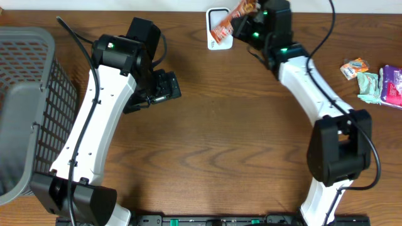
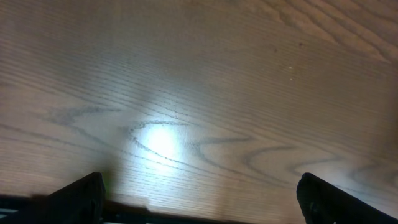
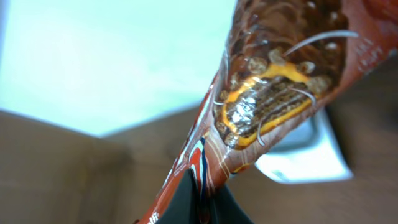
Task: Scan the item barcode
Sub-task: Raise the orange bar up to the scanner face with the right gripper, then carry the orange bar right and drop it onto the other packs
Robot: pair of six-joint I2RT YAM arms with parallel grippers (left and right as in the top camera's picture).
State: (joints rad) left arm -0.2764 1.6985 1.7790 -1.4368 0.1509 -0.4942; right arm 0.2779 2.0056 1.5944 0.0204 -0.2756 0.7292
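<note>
Glossy orange-brown foil snack packet [image 3: 273,81], probably light and slippery, is pinched at its seam by the right gripper [image 3: 202,200]; left gripper [image 2: 202,202] gapes empty.

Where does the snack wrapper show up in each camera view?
Overhead: snack wrapper at top centre, near the table's far edge.
Left wrist: not in view.
Right wrist: fills the centre and right, pinched by the right fingers at the bottom.
Shared landmark: the wooden table.
</note>
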